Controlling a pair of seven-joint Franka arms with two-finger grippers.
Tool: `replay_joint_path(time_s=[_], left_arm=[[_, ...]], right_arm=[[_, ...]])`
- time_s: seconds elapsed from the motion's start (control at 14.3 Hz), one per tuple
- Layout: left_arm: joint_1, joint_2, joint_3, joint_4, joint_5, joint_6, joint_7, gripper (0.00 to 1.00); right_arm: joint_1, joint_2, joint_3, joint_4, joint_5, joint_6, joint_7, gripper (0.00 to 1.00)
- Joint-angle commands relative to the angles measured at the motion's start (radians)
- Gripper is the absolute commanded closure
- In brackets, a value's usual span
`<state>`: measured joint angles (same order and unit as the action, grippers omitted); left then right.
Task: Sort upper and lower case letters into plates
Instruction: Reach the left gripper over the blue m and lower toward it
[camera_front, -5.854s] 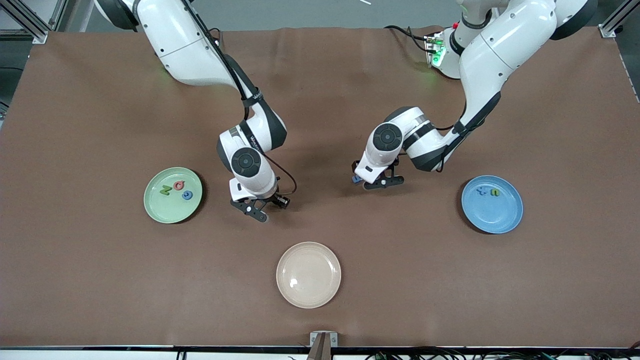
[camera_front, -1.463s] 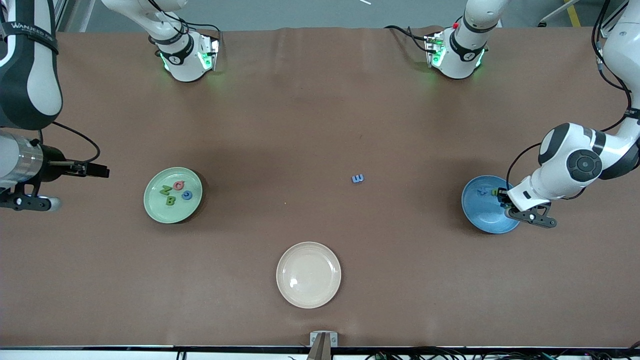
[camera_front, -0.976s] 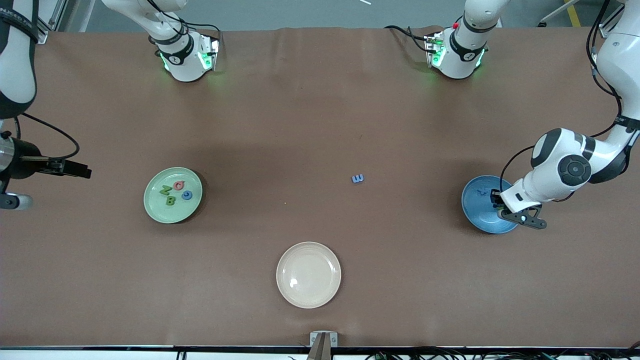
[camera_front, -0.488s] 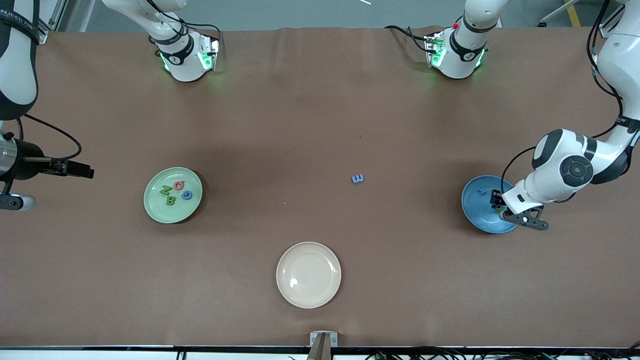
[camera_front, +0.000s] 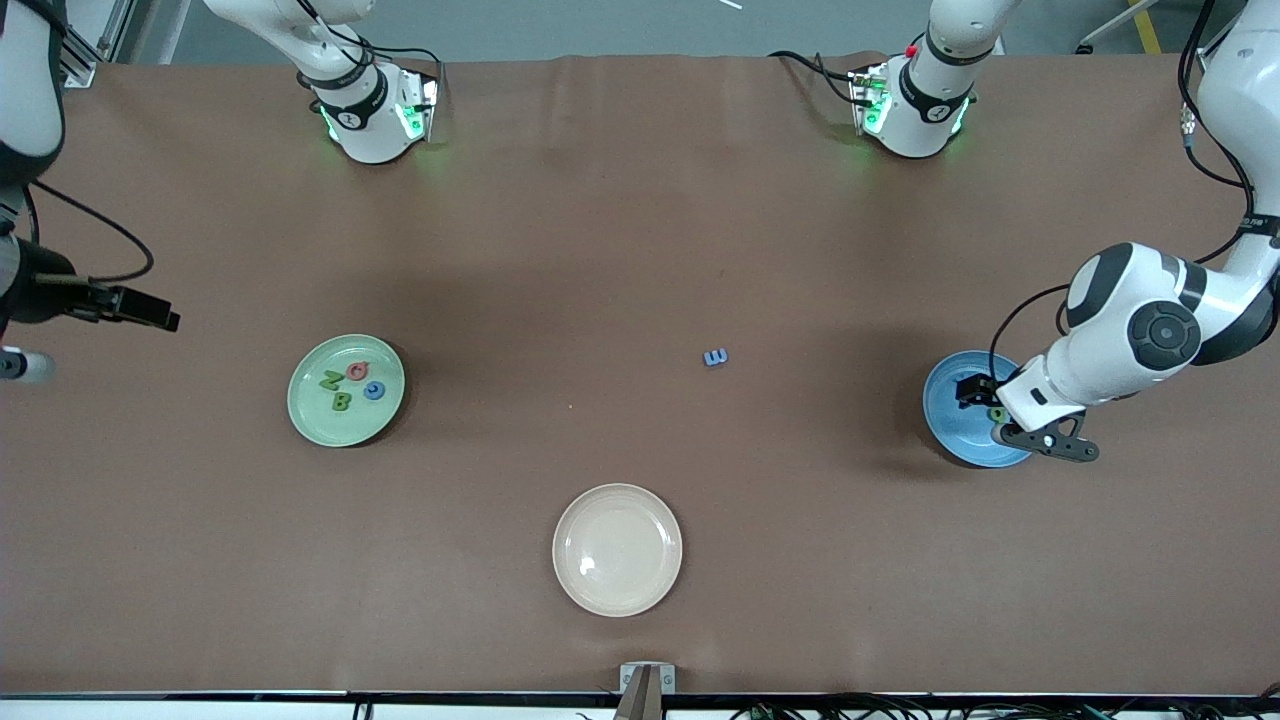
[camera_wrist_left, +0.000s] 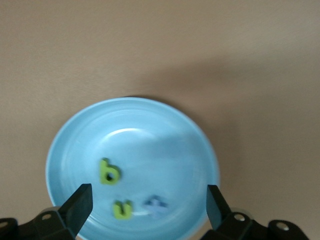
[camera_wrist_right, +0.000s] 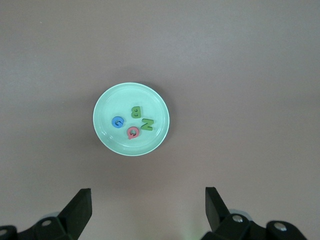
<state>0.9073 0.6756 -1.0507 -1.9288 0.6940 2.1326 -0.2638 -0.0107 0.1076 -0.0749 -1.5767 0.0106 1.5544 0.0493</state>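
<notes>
The blue plate (camera_front: 958, 418) lies toward the left arm's end of the table and holds three letters: a green b (camera_wrist_left: 109, 171), a green u (camera_wrist_left: 122, 209) and a pale blue x (camera_wrist_left: 156, 207), all lying flat near one another on its floor. The b is new there; a moment ago it was not on the plate. The left gripper (camera_wrist_left: 147, 201) hangs over this plate with its fingers (camera_wrist_left: 78, 206) spread wide and nothing between them, just as they were open earlier. It has come over the plate from mid-table since then.

The blue E (camera_front: 715, 357) lies alone on the bare cloth, between the blue plate and the green plate (camera_front: 346, 390), in the same place as before.

The green plate, toward the right arm's end of the table, holds four letters as it did earlier: a green B (camera_wrist_right: 135, 112), a green N (camera_wrist_right: 146, 124), a pink Q (camera_wrist_right: 132, 132) and a blue G (camera_wrist_right: 117, 121).

The beige plate (camera_front: 617, 549) lies nearer the front camera than the blue plate, roughly midway along the table, unchanged.

The right gripper (camera_wrist_right: 147, 200) is high over the table's edge past the green plate, fingers wide apart and holding nothing; the arm waits there, having risen and swung far out since earlier.
</notes>
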Motion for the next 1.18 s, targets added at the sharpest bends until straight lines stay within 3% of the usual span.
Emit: replay_joint_path(time_s=[0.0,0.21,0.49,0.91,1.11], left_arm=[[-0.007,-0.025,-0.099,0.001,-0.025,-0.077,-0.194,0.0],[-0.048,-0.016,-0.169,-0.001,-0.04,-0.1,-0.456,0.0],[-0.259,0.01,-0.14,0.017,-0.054,-0.103,-0.771,0.0],[-0.775,0.053,0.162,0.193,-0.057,-0.092,-1.048,0.0],[-0.898,0.082,0.25,0.243,-0.1,-0.065,-1.103,0.0]], right_arm=[[-0.011,-0.101,0.01,-0.091,0.008,0.02,-0.013,0.0],[-0.006,-0.147,0.014,-0.111,0.002,0.003,-0.011,0.0],[-0.005,-0.215,0.015,-0.164,0.0,0.004,-0.013,0.0],[0.003,-0.247,0.017,-0.17,0.0,-0.005,-0.013,0.0],[0.006,-0.249,0.017,-0.172,0.0,-0.005,-0.013,0.0]])
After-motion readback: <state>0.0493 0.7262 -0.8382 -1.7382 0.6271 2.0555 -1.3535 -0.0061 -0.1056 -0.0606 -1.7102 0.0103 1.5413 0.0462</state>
